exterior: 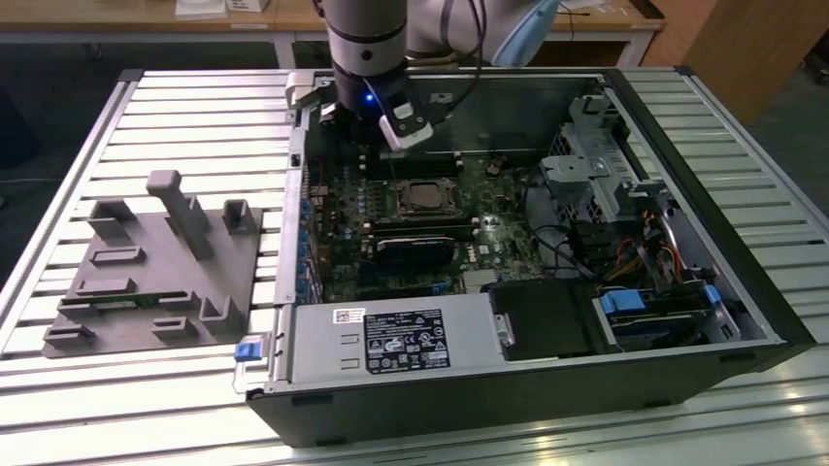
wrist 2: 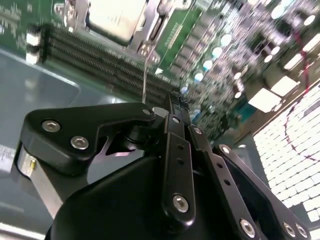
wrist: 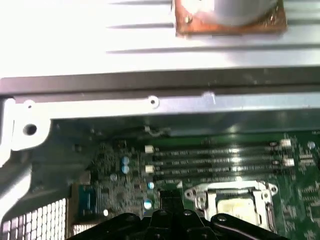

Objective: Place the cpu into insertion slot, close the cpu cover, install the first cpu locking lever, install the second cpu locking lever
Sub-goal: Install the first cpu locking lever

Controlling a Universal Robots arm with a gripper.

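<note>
Exterior view: end effector [exterior: 392, 146] beside case wall [exterior: 531, 112], cpu [exterior: 421, 197] apart.

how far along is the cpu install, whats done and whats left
Looks done: the square silvery-tan cpu sits in the silver-rimmed insertion slot, and the thin silver frame cpu cover lies flat around it. In hand: the black gripper hangs above, just off the slot; it holds nothing. Left: a thin silver lever rod stands up beside the slot, so latching seems undone.

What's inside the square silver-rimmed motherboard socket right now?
The socket holds a flat square chip with a silvery-tan metal top, thin silver frame plate over its edges. Its contacts beneath are covered.
</note>
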